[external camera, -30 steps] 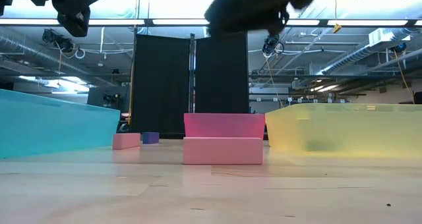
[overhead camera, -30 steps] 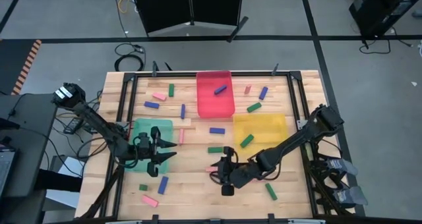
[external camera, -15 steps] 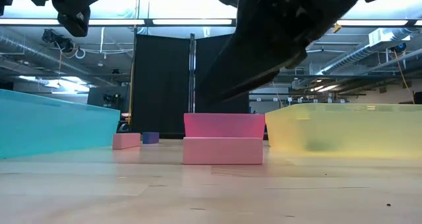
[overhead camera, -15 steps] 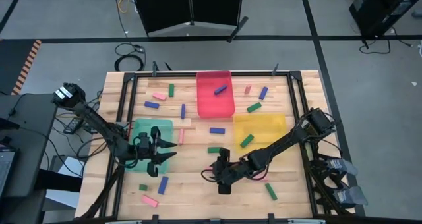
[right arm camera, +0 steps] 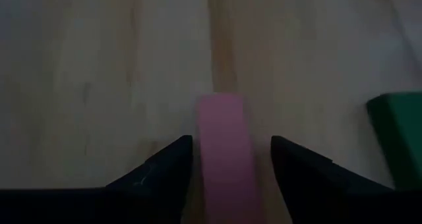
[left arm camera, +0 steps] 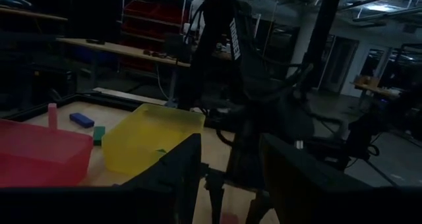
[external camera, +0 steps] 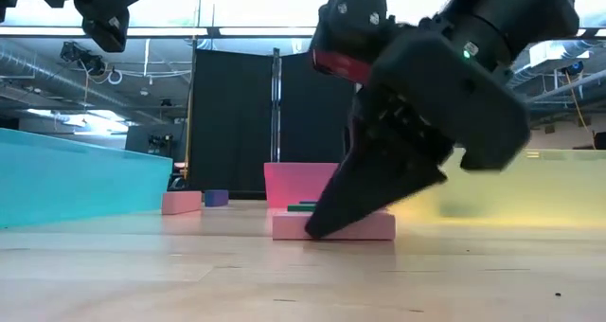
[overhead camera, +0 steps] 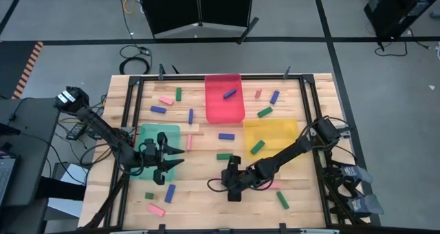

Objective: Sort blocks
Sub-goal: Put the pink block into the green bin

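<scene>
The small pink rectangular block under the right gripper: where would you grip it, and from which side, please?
Probably across its two long sides at mid-length, coming down from above. The small pink rectangular block lies flat on the wooden table, its length running between the right gripper fingers, which stand open either side.

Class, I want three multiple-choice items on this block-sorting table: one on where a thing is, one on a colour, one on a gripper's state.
1. Where is the left gripper?
A. over the red tray
B. by the green tray
C. over the yellow tray

2. What colour is the block inside the red tray?
A. blue-purple
B. pink
C. dark green

3. How does the right gripper stand?
A. shut on a green block
B. lifted high, empty
C. open astride a pink block

Answers:
1 B, its fingers reach past that tray's edge.
2 A, a blue-purple block lies there.
3 C, one finger shows on each side.
</scene>
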`<state>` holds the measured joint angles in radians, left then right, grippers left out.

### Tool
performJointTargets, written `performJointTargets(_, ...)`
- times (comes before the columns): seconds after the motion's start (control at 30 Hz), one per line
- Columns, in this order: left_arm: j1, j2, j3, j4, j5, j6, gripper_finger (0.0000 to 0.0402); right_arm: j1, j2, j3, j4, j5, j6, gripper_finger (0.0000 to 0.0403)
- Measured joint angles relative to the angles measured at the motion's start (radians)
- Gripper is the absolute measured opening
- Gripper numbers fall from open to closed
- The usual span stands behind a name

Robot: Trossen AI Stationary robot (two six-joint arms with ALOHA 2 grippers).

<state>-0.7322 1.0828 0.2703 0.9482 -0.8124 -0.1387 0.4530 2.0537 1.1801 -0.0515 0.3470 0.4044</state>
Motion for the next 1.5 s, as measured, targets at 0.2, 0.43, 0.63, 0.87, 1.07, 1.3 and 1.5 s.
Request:
performJointTargets(0.2, 0.0, 0.0, 0.0, 0.0, 0.0, 0.0, 0.0163, -0.001, 0.019, 0.003, -0.002, -0.029, 0.008, 0.0175)
performJointTargets(0.43, 0.0, 0.0, 0.0, 0.0, 0.0, 0.0, 0.0163, -0.001, 0.031, 0.003, -0.006, -0.03, 0.006, 0.0131)
performJointTargets(0.63, 0.0, 0.0, 0.0, 0.0, 0.0, 0.0, 0.0163, -0.002, 0.032, 0.002, -0.009, -0.017, 0.011, 0.012)
performJointTargets(0.87, 0.0, 0.0, 0.0, 0.024, 0.0, -0.002, 0.0163, -0.005, 0.031, -0.004, 0.081, 0.001, -0.047, 0.012)
performJointTargets(1.07, -0.002, 0.0, 0.0, 0.12, 0.0, 0.012, 0.0163, -0.047, 0.01, -0.005, 0.317, 0.034, -0.142, 0.012)
performJointTargets(1.3, -0.019, -0.001, 0.0, 0.212, 0.05, 0.081, 0.0163, -0.124, 0.01, 0.042, 0.562, 0.033, -0.253, 0.012)
performJointTargets(1.5, -0.048, -0.002, 0.0, 0.323, 0.066, 0.186, 0.0163, -0.179, 0.009, 0.147, 0.565, 0.006, -0.352, 0.012)
